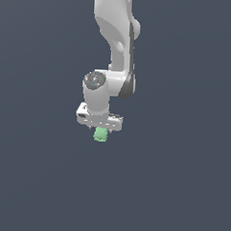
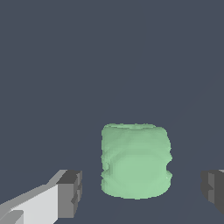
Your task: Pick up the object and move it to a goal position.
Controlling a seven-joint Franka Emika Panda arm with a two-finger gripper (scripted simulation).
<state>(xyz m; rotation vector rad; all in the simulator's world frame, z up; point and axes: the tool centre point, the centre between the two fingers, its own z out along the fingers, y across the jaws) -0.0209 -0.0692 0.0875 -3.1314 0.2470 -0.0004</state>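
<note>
Object (image 2: 135, 162), lumpy green, between gripper (image 2: 142, 190) pads

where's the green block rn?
The green block sits directly under the claw near the exterior view's centre. In the wrist view it lies between the two open fingers, touching neither.

A plain dark grey-blue floor (image 1: 181, 188) is seen, on which a light-green lumpy object (image 1: 101, 134) appears to rest.

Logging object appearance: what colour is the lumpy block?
Light green, plain; the block shows best in the wrist view.
</note>
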